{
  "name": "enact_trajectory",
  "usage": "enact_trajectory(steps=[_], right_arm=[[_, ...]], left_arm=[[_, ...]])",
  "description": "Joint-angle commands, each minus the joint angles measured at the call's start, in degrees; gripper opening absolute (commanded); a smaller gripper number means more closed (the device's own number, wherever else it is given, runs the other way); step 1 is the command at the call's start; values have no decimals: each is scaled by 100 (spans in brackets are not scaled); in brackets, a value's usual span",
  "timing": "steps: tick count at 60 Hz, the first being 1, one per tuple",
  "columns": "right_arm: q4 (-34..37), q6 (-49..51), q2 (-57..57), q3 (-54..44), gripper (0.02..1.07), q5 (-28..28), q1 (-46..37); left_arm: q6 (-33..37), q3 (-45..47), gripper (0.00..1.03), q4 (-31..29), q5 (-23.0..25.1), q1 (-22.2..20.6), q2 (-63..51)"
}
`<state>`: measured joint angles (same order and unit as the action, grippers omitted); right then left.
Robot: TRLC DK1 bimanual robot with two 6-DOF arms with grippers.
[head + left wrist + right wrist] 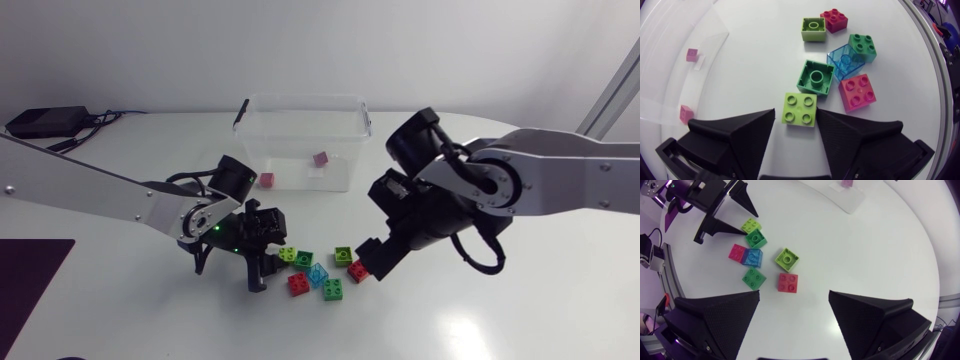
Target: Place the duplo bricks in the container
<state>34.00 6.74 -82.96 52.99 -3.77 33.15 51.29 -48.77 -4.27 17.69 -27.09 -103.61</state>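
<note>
The lime brick (800,109) lies studs up between the tips of the left gripper (795,113), whose fingers are open and do not yet clamp it; the brick is square, so either way of closing serves. The right gripper (794,294), also open, hangs above the red brick (788,282). The bricks lie mid-tabletop (500,310), and the container (290,130) stands well apart by the far edge.

Matte black left gripper (796,112), fingers apart, with a lime-green four-stud plastic brick (800,107) between its tips. Just ahead lies an upturned dark green brick (816,77), beside a transparent blue brick (845,60) and a pink-red brick (858,92).
</note>
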Motion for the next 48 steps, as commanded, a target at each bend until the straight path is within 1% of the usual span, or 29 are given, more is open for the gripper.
enact_trajectory(steps=[1, 7, 13, 19, 27, 32, 37, 48], right_arm=[[-174, -147, -335, -122, 102, -1, 87], [-192, -121, -537, -52, 102, 8, 122], [-253, -129, -678, -26, 102, 17, 175], [-324, -138, -854, -17, 102, 43, 245], [-341, -147, -1012, 27, 102, 105, 306], [-341, -156, -1082, 53, 99, 113, 306], [-341, -156, -1205, 88, 99, 149, 298], [-350, -147, -1530, 247, 99, 192, 280]], left_arm=[[162, -150, 42, 23, 59, -51, -133], [162, -168, 40, -21, 59, -59, -159], [259, -238, 36, -302, 94, -51, -194], [259, -335, 36, -513, 94, -24, -71], [259, -589, 36, -997, 103, 143, 271], [241, -712, 36, -1251, 112, 239, 588], [224, -906, 36, -1568, 112, 336, 869], [13, -1407, 36, -2104, 270, 573, 1361]])
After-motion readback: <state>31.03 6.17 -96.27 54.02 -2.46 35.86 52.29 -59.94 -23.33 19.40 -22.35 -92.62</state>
